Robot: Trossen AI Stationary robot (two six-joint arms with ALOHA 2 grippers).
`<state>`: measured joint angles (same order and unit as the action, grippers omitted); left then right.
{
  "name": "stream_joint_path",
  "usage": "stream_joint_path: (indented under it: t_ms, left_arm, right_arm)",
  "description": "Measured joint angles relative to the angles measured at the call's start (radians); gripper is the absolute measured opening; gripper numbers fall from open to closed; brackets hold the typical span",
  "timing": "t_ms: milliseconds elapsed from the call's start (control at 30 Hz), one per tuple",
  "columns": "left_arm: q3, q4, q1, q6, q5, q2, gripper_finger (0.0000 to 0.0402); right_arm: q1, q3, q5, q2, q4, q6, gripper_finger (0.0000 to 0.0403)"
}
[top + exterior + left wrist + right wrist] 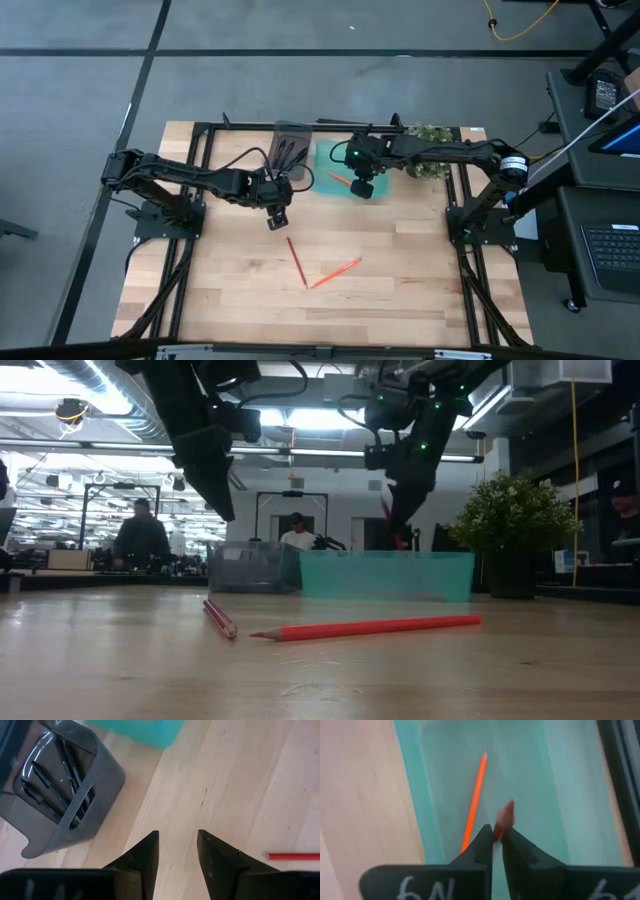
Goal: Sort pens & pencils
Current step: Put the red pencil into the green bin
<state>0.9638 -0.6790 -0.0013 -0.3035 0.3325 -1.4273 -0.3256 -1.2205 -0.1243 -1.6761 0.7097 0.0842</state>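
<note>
A grey tray [290, 148] at the table's far side holds several black pens [50, 785]. Beside it on the right stands a teal tray [328, 156], with one orange pencil [476, 790] lying on its floor. My right gripper [363, 188] hangs over the teal tray, shut on a red pencil [505, 818]. Two more pencils lie on the bare wood nearer the middle, one red [296, 260] and one orange [336, 271]. My left gripper [277, 218] stands open above bare table, in front of the grey tray. My right gripper pinches the red pencil between its two fingertips [485, 837]. A short blurred end of the pencil [507, 814] sticks out beyond them, toward the tray floor. The fingers come from above, slanting steeply down. The pencil is lifted clear, over the teal tray [540, 780].
A potted plant [430, 140] stands at the far right, beside the teal tray. The black frame rails [200, 200] run along the table's left and right sides. Bare wood stretches across the near half of the table. People show in the room beyond [140, 535].
</note>
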Motion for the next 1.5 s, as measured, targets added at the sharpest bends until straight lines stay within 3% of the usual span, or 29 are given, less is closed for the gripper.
stream_joint_path:
  t_ms: [533, 800, 967, 1100, 1300, 1500]
  left_arm:
    - [0.000, 0.001, 0.000, 0.026, -0.001, 0.000, 0.0125]
    - [0.000, 0.000, 0.000, 0.035, 0.001, 0.000, 0.0125]
    - [0.000, 0.004, 0.001, 0.051, 0.089, 0.000, 0.0125]
    - [0.000, 0.030, 0.001, 0.052, 0.099, 0.000, 0.0125]
    - [-0.001, 0.034, -0.012, 0.132, 0.087, 0.000, 0.0125]
    - [-0.001, 0.089, -0.066, 0.265, -0.062, 0.000, 0.0125]
  right_arm:
    - [0.000, 0.006, 0.041, -0.006, -0.008, 0.000, 0.0068]
    - [0.001, 0.005, -0.087, 0.001, -0.068, 0.006, 0.0070]
    - [0.001, -0.070, -0.090, 0.002, 0.015, -0.029, 0.0071]
    - [0.012, -0.127, -0.084, 0.002, 0.056, -0.100, 0.0071]
    - [0.053, -0.133, 0.068, 0.004, 0.085, -0.102, 0.0071]
    - [0.164, -0.133, 0.098, 0.004, 0.094, -0.079, 0.0071]
